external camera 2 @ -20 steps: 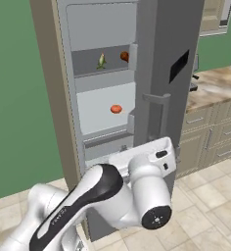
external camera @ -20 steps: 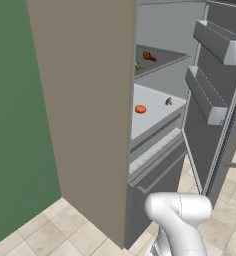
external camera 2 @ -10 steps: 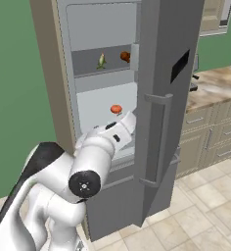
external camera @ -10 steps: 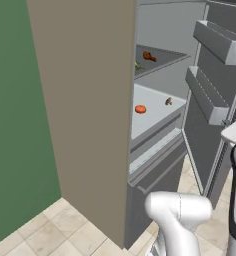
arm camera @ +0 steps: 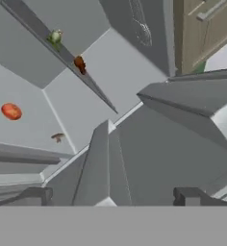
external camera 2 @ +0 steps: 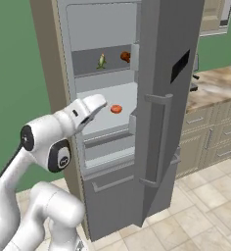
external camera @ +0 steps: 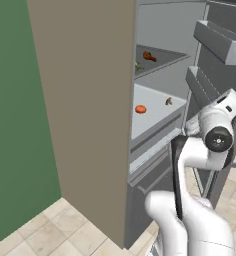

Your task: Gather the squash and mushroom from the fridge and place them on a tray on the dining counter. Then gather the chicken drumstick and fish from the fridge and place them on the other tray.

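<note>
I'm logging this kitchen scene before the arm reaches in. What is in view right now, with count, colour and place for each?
fridge: one, grey metal, door swung open, shelves exposed
door handle: one, grey vertical bar, on the open door
display panel: one, black, upper part of the door
chicken drumstick: one, reddish brown, upper shelf
yellow-green item: one, upper shelf, left of the drumstick; kind unclear
round red-orange item: one, lower shelf
mushroom: one, small, brown, lower shelf, apart from the red-orange item
wall counter: one, marbled top over beige drawers, right of the fridge
gripper: one, dark tips, jaws open, holding nothing, aimed at the shelves
</note>
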